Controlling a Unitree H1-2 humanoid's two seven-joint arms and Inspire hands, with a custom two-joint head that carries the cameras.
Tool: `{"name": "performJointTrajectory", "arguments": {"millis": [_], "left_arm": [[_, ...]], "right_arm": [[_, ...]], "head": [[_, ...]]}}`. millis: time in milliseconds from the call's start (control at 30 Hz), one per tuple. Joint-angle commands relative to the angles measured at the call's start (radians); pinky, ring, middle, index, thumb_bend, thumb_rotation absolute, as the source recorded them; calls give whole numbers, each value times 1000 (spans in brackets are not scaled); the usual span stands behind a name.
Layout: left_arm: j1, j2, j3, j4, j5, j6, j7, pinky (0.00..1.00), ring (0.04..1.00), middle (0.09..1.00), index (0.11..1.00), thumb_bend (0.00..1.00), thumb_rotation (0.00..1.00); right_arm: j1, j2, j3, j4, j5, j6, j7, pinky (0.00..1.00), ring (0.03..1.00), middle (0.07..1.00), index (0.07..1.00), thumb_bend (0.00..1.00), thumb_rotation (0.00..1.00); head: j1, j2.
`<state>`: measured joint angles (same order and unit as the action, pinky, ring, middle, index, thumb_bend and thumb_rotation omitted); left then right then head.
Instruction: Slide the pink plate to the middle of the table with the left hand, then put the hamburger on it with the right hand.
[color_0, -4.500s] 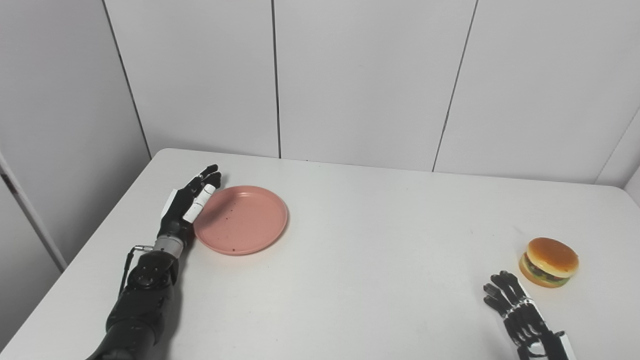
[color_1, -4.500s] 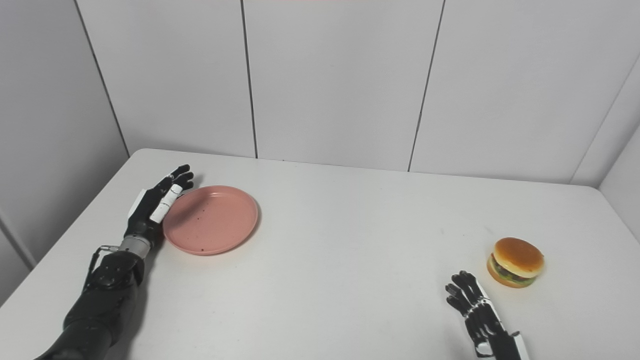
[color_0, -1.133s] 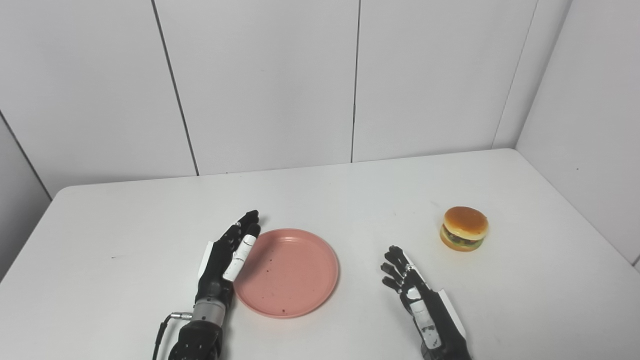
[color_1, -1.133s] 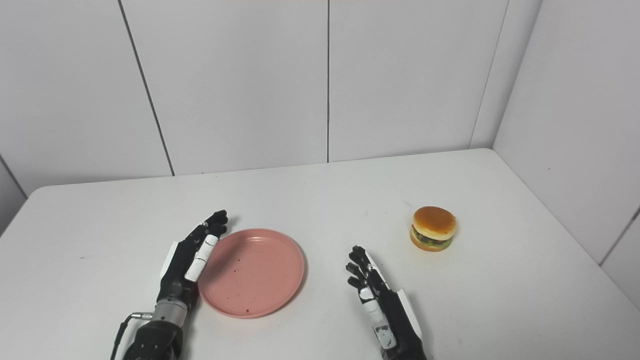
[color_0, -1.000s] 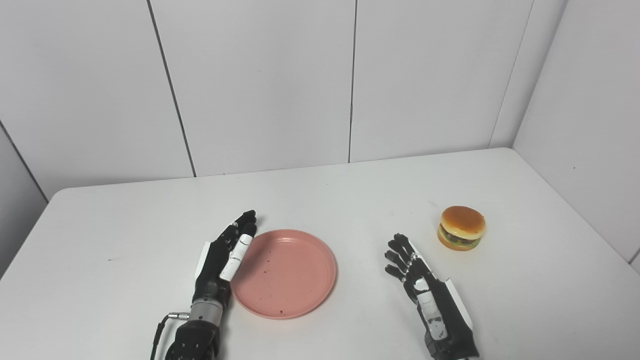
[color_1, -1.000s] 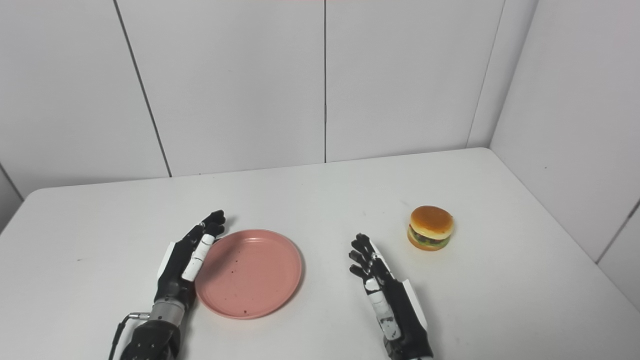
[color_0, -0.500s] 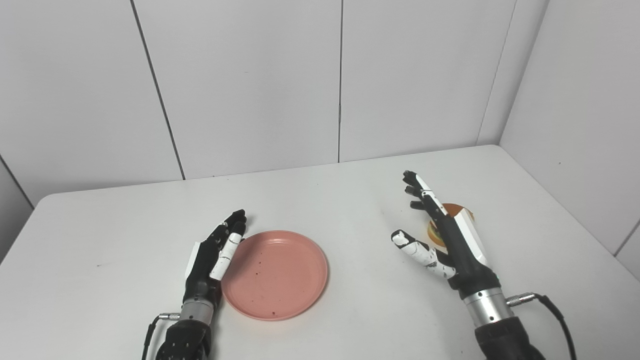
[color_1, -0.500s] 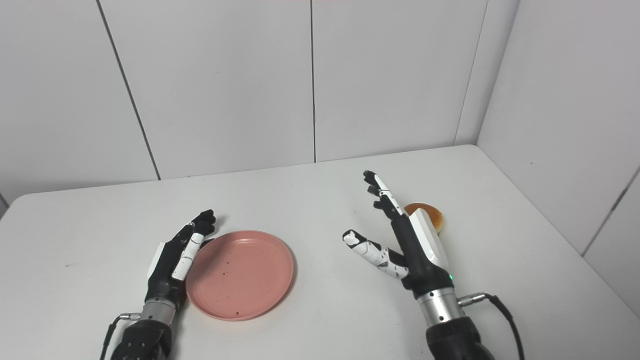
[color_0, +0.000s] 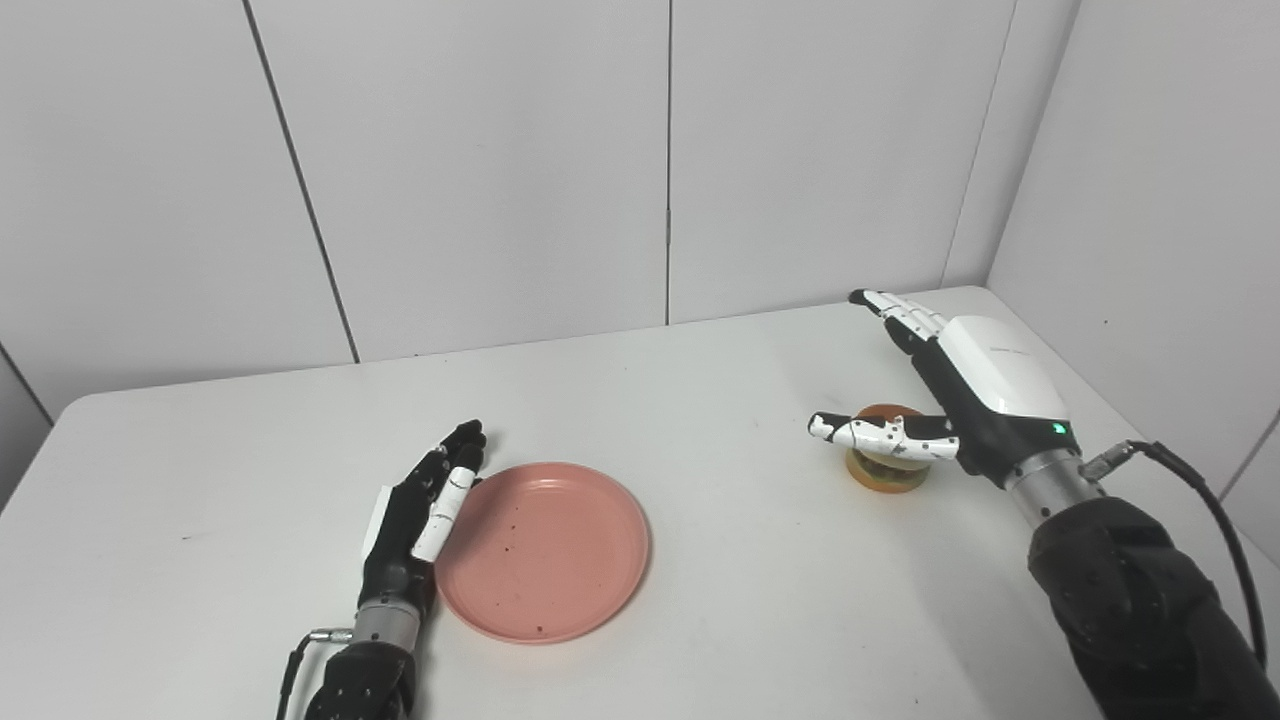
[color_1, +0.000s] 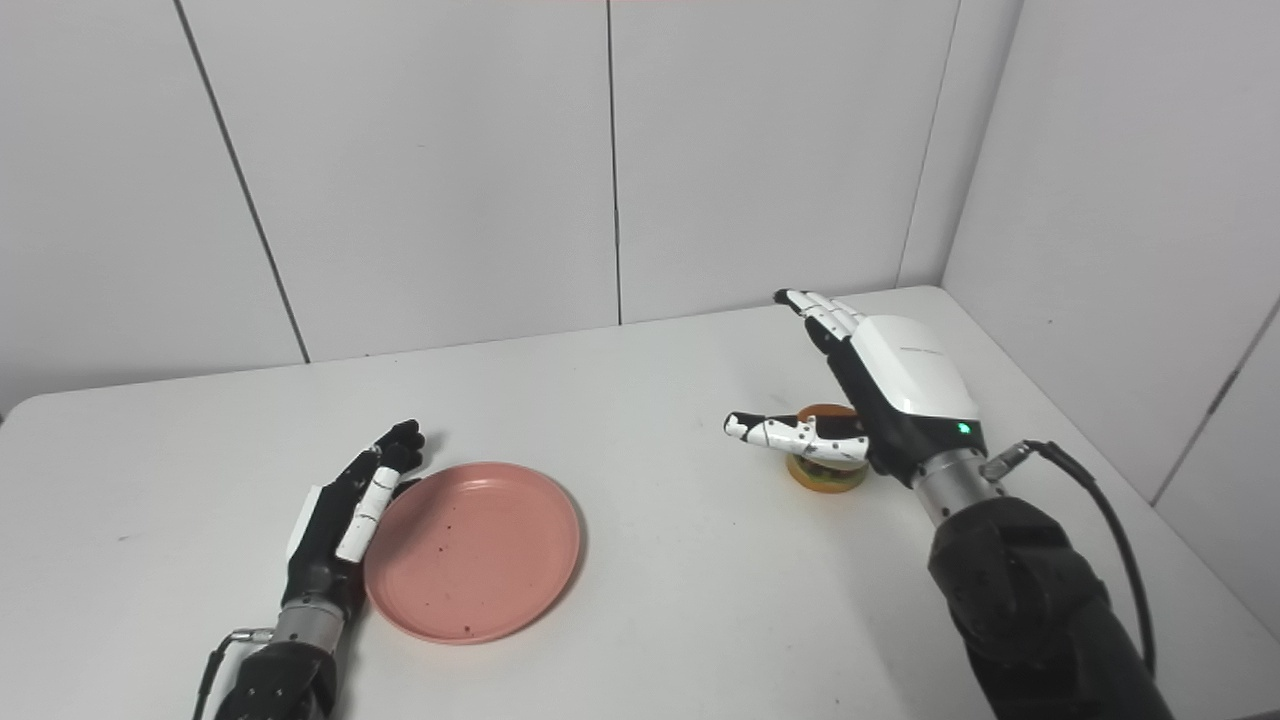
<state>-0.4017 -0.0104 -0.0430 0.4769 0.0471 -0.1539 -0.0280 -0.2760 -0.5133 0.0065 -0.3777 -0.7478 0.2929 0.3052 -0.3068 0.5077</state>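
Left hand (color_0: 415, 505): on its side, fingers together, holding nothing, edge against the near-left rim of the pink plate (color_0: 560, 560).
Pink plate: one, empty, near, around mid-table.
Right hand (color_1: 880, 400): fingers apart, gripping nothing, poised over the hamburger (color_1: 826, 472).
Hamburger: one, right of the plate, on the table (color_0: 200, 470).
Risk: closing off-centre could squirt it away (rounded bun, likely slippery).
Hands: two.

Bright, even light; soft shadows, perhaps slight blur.
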Motion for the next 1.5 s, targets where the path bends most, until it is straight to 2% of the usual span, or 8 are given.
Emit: {"name": "performJointTrajectory", "arguments": {"millis": [0, 233, 433, 733, 933, 1233, 1300, 1467], "left_arm": [[21, 3, -7, 45, 6, -23, 0, 815, 875, 860, 801, 823, 824], [23, 3, -4, 44, -1, -21, -4, 820, 874, 862, 801, 830, 814], [28, 4, -5, 36, -5, -15, -9, 829, 879, 867, 801, 821, 812], [32, 0, -2, 33, -9, -15, -16, 835, 879, 867, 800, 825, 808], [36, 0, -5, 32, -4, -12, -17, 833, 878, 869, 803, 828, 812], [43, -4, -3, 21, -17, -2, -29, 856, 888, 873, 803, 827, 801], [44, -3, -4, 22, -14, -4, -28, 839, 876, 868, 800, 804, 802], [44, -4, -7, 27, 0, -3, -16, 820, 866, 857, 801, 835, 817]], "right_arm": [[-50, -35, -5, 18, -22, 6, 3, 853, 902, 892, 874, 879, 726], [-103, -79, 22, 127, -64, 28, 55, 910, 922, 910, 871, 895, 688], [-145, -96, 59, 227, -100, 20, 73, 888, 901, 895, 862, 887, 671], [-199, -93, 87, 343, -94, 22, 79, 652, 832, 853, 828, 908, 552], [-217, -97, 105, 370, -78, 16, 95, 604, 799, 840, 825, 960, 589], [-249, -118, 141, 384, -67, 29, 189, 621, 809, 847, 813, 979, 524], [-254, -120, 142, 385, -63, 32, 206, 614, 811, 855, 808, 948, 359], [-266, -121, 139, 388, -48, 34, 233, 625, 817, 863, 817, 942, 204]], "head": [[1, 1], [6, 2], [8, 6], [11, 8], [11, 10], [12, 17], [11, 17], [11, 17]]}}
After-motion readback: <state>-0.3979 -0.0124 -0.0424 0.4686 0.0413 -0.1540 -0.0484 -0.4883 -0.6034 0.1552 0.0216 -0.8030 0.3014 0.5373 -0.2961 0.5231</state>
